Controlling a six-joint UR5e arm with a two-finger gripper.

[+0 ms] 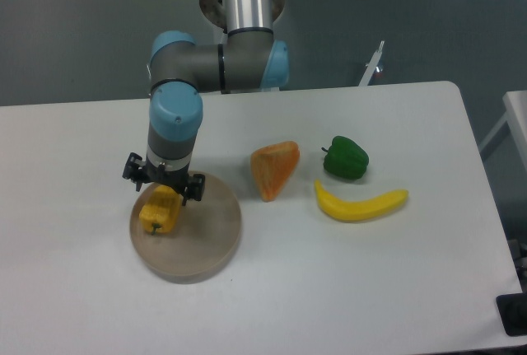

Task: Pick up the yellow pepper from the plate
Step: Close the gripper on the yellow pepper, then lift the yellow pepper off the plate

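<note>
The yellow pepper (160, 211) lies on the left part of the round tan-grey plate (206, 240), its dark stem pointing toward the front. My gripper (162, 188) hangs just over the pepper's far end, fingers spread wide to either side, open and holding nothing. The gripper's body, below the arm's blue wrist joint, hides part of the plate's far rim.
An orange wedge-shaped piece (274, 169) lies right of the plate. Further right sit a green pepper (345, 158) and a banana (360, 203). The table's right edge lies beyond them, near a white frame (515, 124).
</note>
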